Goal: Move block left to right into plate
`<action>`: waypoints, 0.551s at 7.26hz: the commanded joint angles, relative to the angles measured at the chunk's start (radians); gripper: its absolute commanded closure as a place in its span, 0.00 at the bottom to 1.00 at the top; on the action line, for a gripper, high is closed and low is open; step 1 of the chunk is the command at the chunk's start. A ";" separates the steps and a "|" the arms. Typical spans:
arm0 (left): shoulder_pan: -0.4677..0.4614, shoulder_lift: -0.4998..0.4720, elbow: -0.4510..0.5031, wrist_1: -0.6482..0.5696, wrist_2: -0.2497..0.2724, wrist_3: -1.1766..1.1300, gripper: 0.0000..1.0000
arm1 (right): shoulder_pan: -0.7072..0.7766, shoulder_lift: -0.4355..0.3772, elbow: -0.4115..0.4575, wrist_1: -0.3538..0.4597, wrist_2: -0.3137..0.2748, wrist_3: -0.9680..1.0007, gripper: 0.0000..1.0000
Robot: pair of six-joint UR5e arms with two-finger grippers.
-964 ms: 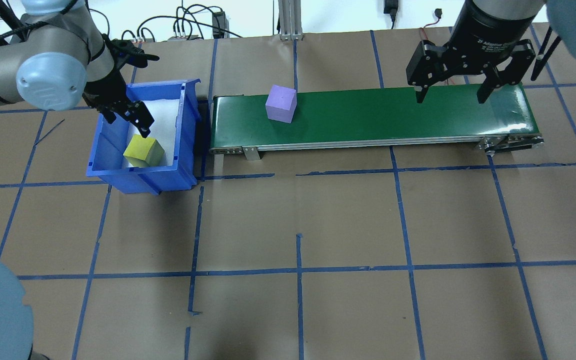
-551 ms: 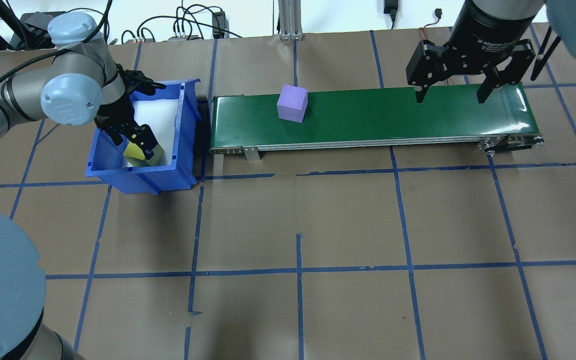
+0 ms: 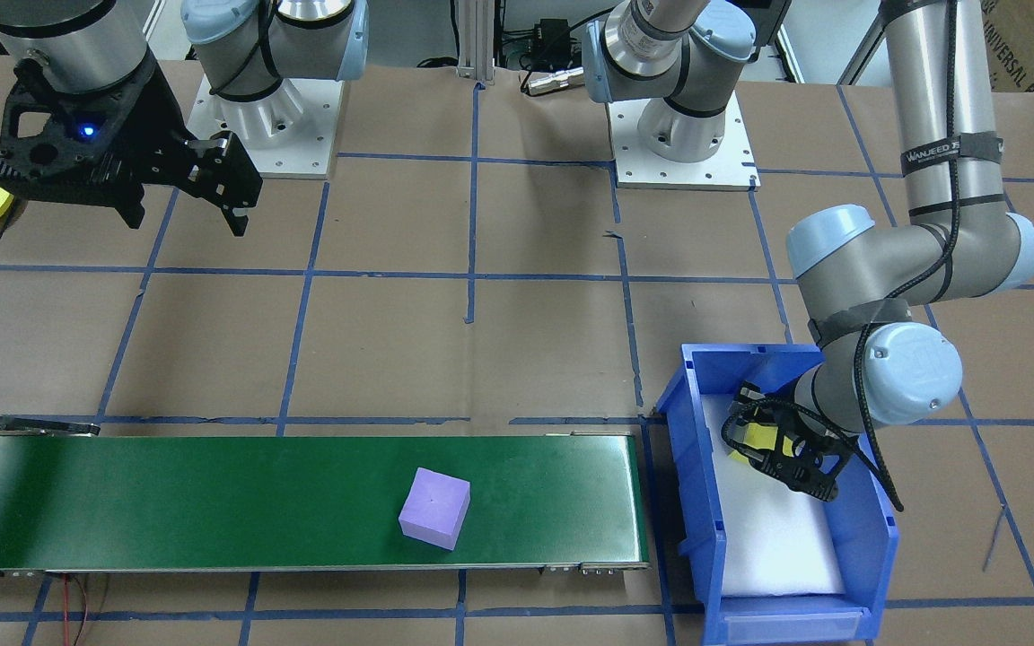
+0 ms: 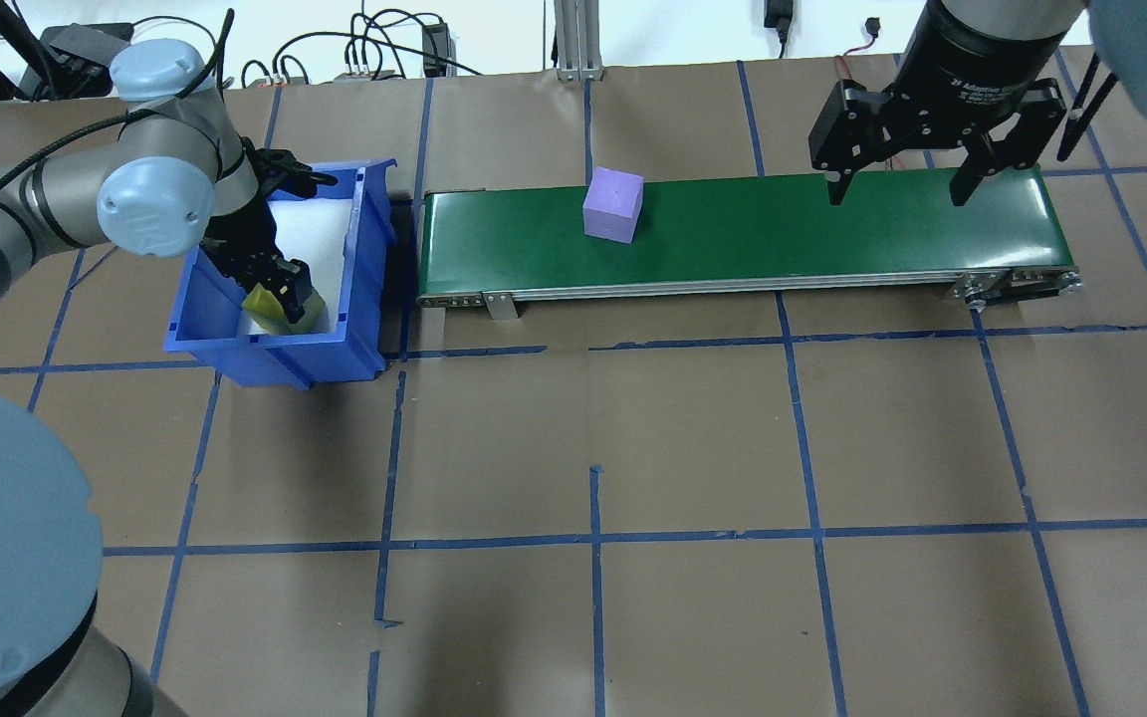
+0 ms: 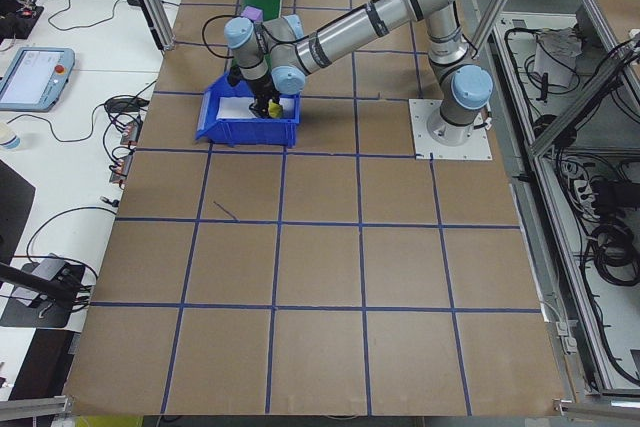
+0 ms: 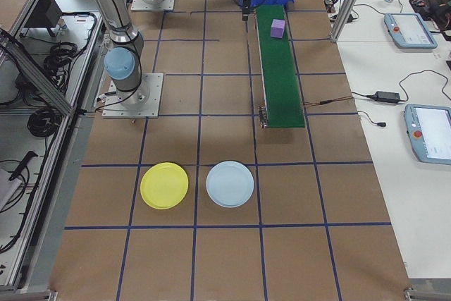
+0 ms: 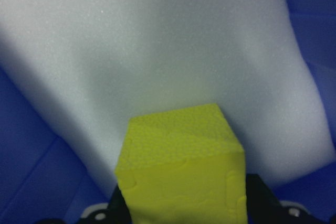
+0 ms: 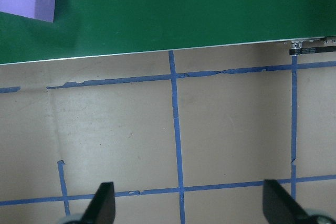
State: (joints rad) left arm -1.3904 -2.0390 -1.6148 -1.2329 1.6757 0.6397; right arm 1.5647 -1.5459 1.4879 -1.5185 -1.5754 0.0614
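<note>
A yellow block (image 4: 268,307) rests on white foam inside the blue bin (image 4: 275,351) at the table's left. My left gripper (image 4: 273,289) reaches down into the bin and is shut on this block. In the left wrist view the yellow block (image 7: 181,150) fills the gap between the black fingers (image 7: 257,192). A purple block (image 4: 613,204) sits on the green conveyor belt (image 4: 783,229), left of its middle. My right gripper (image 4: 897,194) hangs open over the belt's right end with nothing in it. The yellow plate (image 6: 164,185) lies far to the right, near the robot's side.
A light blue plate (image 6: 230,184) lies beside the yellow plate. The conveyor runs from next to the bin toward the right. Blue tape lines grid the brown table paper (image 4: 593,448). Cables lie along the far edge.
My left gripper came down into the bin and closed around the yellow block, and the bin shifted slightly left. The purple block rode rightward along the belt. The right gripper stayed put.
</note>
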 commanded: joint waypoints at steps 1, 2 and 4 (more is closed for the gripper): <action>-0.004 0.061 0.038 -0.022 -0.049 -0.076 0.51 | 0.000 0.000 0.000 0.001 0.000 0.000 0.00; -0.007 0.107 0.083 -0.107 -0.085 -0.107 0.51 | 0.000 0.001 0.000 0.000 0.000 0.000 0.00; -0.141 0.176 0.157 -0.171 -0.080 -0.369 0.49 | 0.000 0.001 0.000 0.000 0.000 0.000 0.00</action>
State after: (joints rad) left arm -1.4459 -1.9065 -1.4973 -1.3680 1.5993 0.4380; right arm 1.5647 -1.5449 1.4879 -1.5185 -1.5754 0.0614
